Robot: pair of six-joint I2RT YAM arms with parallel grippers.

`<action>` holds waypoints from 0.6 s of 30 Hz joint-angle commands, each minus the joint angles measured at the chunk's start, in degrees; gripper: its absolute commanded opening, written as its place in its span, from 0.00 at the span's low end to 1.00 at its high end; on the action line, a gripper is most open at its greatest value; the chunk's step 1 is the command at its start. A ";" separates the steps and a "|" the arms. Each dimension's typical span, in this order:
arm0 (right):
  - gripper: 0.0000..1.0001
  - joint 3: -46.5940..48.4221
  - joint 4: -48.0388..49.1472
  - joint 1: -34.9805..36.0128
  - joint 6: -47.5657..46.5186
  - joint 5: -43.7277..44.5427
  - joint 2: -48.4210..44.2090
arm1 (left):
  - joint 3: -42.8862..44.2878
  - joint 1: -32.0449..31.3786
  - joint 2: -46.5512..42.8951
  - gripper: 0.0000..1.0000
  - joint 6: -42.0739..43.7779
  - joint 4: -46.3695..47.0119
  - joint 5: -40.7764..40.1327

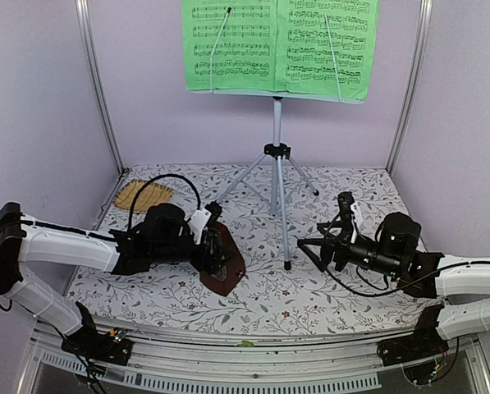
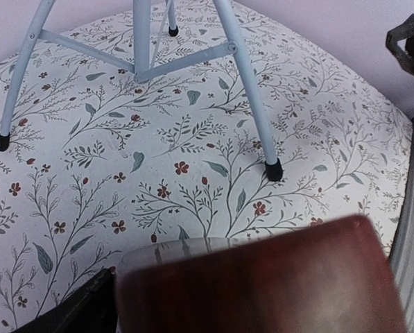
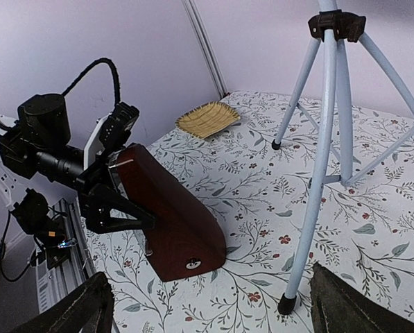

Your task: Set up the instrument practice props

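The music stand (image 1: 277, 123) stands upright on its silver tripod legs (image 3: 322, 159) at the back middle. The green sheet-music booklet (image 1: 281, 45) lies open on its desk and hides the desk. The reddish-brown metronome (image 1: 224, 261) stands upright, its wide end on the cloth left of the tripod. My left gripper (image 1: 214, 250) is shut on its upper part, as the right wrist view shows (image 3: 120, 201). The metronome (image 2: 262, 281) fills the bottom of the left wrist view. My right gripper (image 1: 314, 245) is open and empty, right of the front tripod leg, facing the metronome (image 3: 175, 215).
A tan woven straw mat (image 1: 142, 195) lies at the back left corner, also in the right wrist view (image 3: 207, 118). The floral tablecloth (image 1: 310, 295) covers the table. The front tripod foot (image 3: 287, 303) stands between my two grippers. Walls and frame posts close the back and sides.
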 commanded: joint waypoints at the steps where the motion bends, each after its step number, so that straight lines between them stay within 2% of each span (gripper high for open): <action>1: 0.99 -1.03 1.81 0.27 -0.58 -0.79 -0.45 | -0.61 0.22 1.05 0.86 0.80 2.47 0.36; 10: 0.99 -1.40 2.08 0.27 -0.48 -0.18 -0.26 | -4.06 -2.57 0.98 0.85 0.61 10.37 -6.96; 18: 0.99 -1.40 1.83 0.27 -0.36 -0.13 -0.23 | -7.26 -3.65 2.26 0.80 3.48 20.69 -8.16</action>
